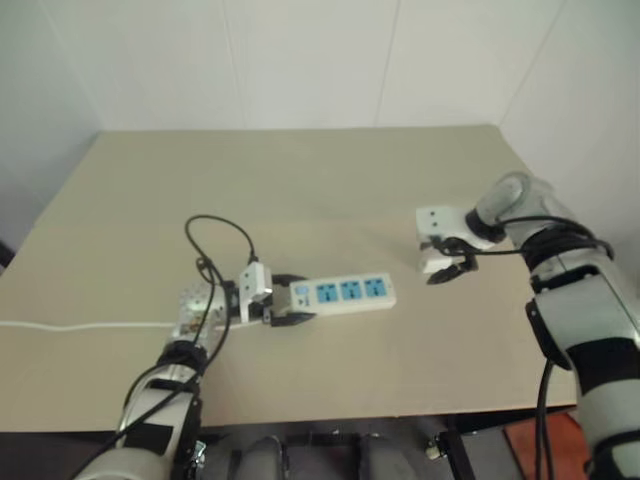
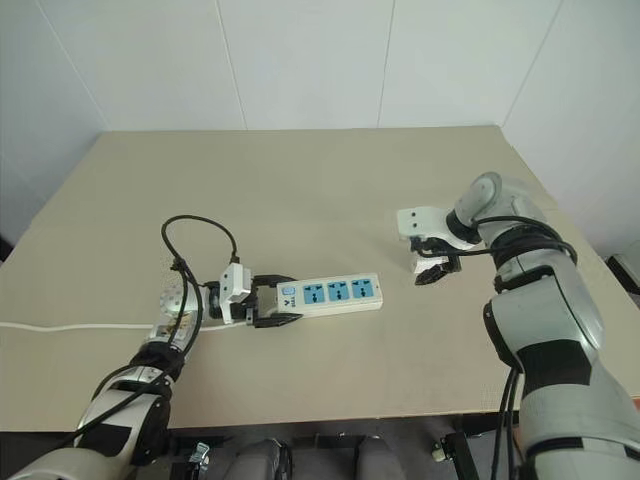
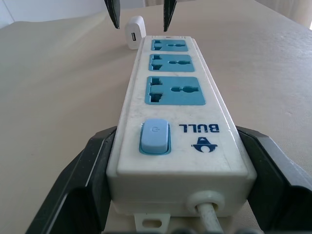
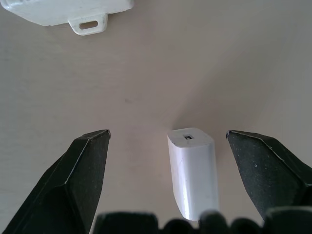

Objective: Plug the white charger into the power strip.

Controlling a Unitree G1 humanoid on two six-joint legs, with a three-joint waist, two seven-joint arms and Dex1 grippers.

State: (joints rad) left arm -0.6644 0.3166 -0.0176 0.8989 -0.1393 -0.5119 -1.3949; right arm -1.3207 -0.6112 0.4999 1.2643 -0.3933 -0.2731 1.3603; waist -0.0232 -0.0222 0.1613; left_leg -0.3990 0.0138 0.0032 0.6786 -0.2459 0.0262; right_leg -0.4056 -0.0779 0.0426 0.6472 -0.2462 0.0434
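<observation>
The power strip (image 1: 345, 292) lies flat on the tan table with three blue socket faces up. My left gripper (image 1: 295, 302) is shut on its switch end, and in the left wrist view one black finger (image 3: 78, 180) presses each side of the strip (image 3: 175, 92). The white charger (image 4: 192, 170) lies on the table just past the strip's far end (image 4: 68, 12), also seen as a small block (image 3: 135, 31). My right gripper (image 4: 168, 135) hangs over it pointing down, open, with a finger on each side and apart from it.
The strip's thin white cord (image 1: 80, 325) runs off to the left edge of the table (image 1: 300, 190). A black cable (image 1: 215, 235) loops above my left wrist. White walls stand behind and to the right of the table.
</observation>
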